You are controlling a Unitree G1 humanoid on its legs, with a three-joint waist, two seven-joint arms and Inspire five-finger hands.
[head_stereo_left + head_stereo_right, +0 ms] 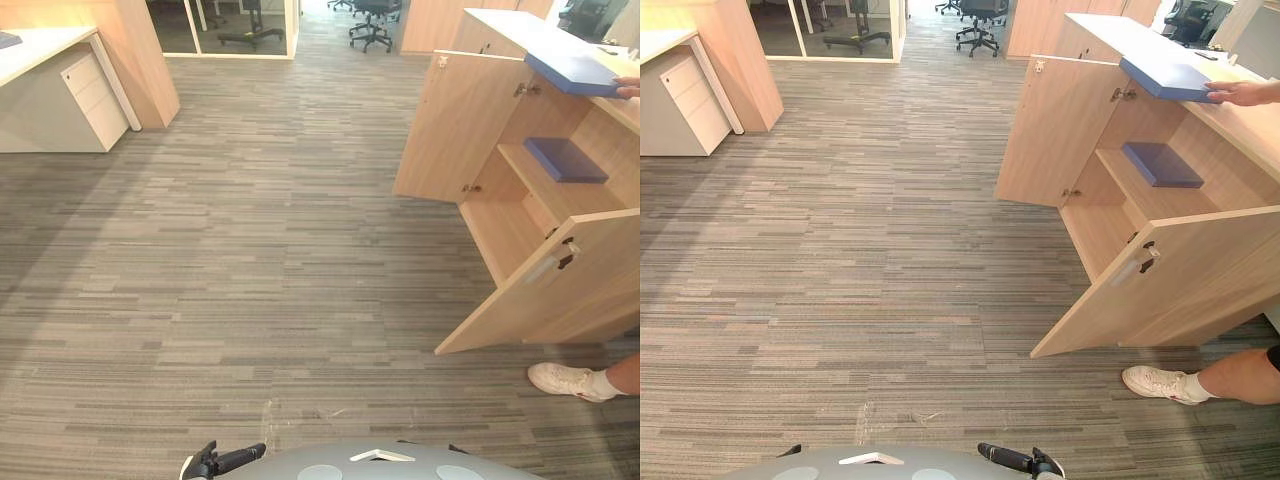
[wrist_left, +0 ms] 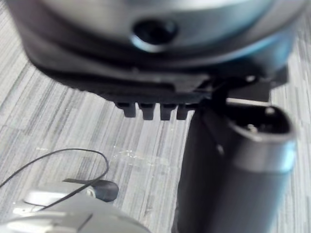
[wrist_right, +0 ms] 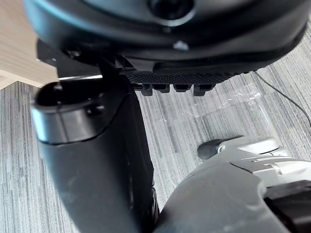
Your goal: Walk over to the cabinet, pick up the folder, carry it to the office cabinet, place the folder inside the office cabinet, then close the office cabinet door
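The soft carpet floor (image 1: 250,250) has thin grey stripes, light and dark. The big wooden cabinet (image 1: 455,130) is pale brown. The flat folder on top (image 1: 572,72) is bright blue, the flat folder inside (image 1: 565,158) darker blue. The person's shoe (image 1: 565,380) is white.

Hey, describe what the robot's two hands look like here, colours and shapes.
Both hands are dark, nearly black. The left hand has a rounded glossy body, a thick cylindrical thumb and a row of short blocky fingers. The right hand looks alike, with a fine-textured black pad beside its fingers.
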